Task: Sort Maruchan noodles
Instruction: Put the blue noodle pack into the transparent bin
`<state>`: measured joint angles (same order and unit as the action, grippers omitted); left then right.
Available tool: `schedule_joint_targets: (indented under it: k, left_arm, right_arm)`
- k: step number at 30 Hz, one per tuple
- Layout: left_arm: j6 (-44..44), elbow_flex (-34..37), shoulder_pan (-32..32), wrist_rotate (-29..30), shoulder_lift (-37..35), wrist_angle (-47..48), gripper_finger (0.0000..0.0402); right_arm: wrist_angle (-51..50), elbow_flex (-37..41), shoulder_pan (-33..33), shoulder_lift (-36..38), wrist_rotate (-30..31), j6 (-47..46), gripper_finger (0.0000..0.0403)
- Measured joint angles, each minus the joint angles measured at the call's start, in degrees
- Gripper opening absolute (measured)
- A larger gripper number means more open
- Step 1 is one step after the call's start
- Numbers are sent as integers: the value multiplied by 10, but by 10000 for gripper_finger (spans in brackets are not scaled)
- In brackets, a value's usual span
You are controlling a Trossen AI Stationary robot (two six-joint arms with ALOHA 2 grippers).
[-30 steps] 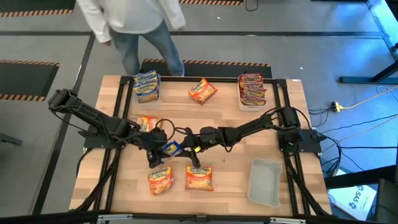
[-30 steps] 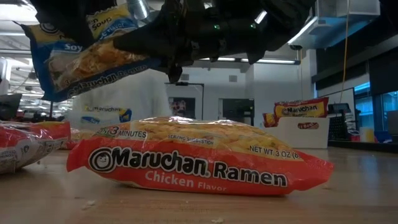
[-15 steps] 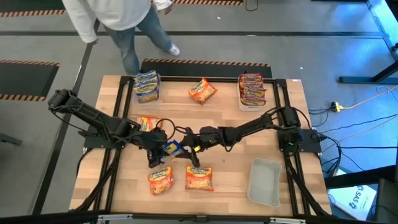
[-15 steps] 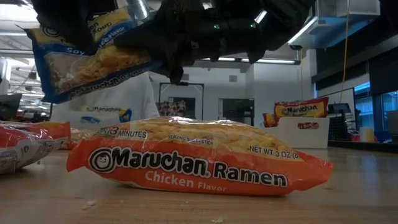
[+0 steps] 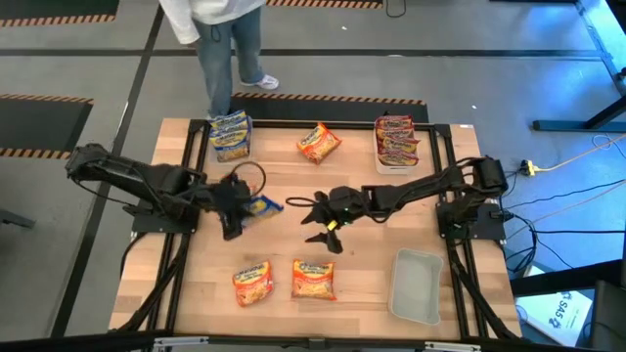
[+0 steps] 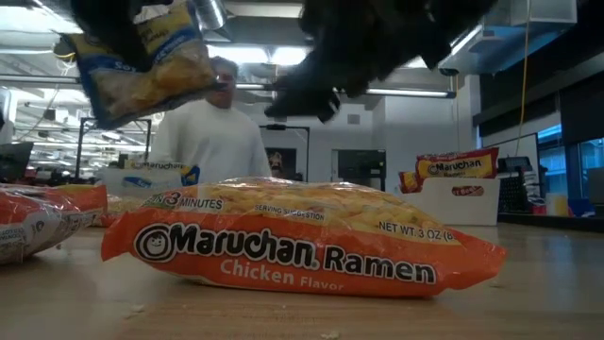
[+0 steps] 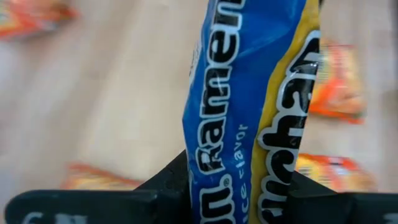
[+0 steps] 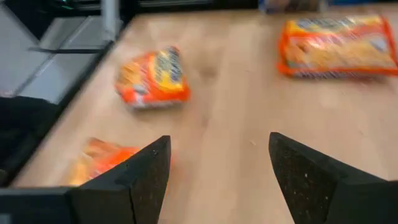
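L claw (image 5: pixel 235 207) clamped on blue-yellow packet (image 5: pixel 262 206), held off the counter (image 5: pixel 372 274), mid-counter. R claw (image 5: pixel 315 217) just beside that packet, fingers spread, nothing in it. Two orange packets (image 5: pixel 252 283) lie near the counter's front edge.

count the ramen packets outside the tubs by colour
orange flat plastic ramen packets lying on the wooden table: 4
blue-and-yellow flat plastic ramen packet, gripped in the left tool: 1
red flat plastic ramen packets: 0, all stacked in a white tub
total: 5 in view; the left arm may hide more
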<state>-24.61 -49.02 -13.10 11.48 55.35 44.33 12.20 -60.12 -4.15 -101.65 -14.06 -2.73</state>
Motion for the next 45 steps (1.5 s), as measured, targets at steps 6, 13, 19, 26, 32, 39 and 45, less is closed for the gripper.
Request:
schedule_joint_targets:
  k: [6, 13, 19, 26, 32, 39, 45]
  left_arm:
    - [134, -86, 110, 62, 5, 144, 99]
    - [334, -109, 298, 74, 5, 175, 99]
    - [458, -110, 446, 52, 37, 170, 99]
    - [530, -110, 562, -20, 119, 152, 99]
    - [579, -110, 610, -15, 201, 150, 99]
    - [625, -110, 618, -42, 245, 156, 99]
    - [644, -110, 624, -55, 282, 144, 99]
  right_arm:
    - [145, 112, 1, 0, 38, -10, 253]
    - [257, 170, 9, 0, 46, -18, 253]
    - [253, 170, 8, -1, 45, -19, 253]
    - [250, 170, 8, -1, 45, -19, 253]
    - [233, 170, 8, -1, 44, -28, 253]
    - [207, 170, 8, -1, 44, -30, 253]
    - [207, 170, 8, -1, 44, -27, 253]
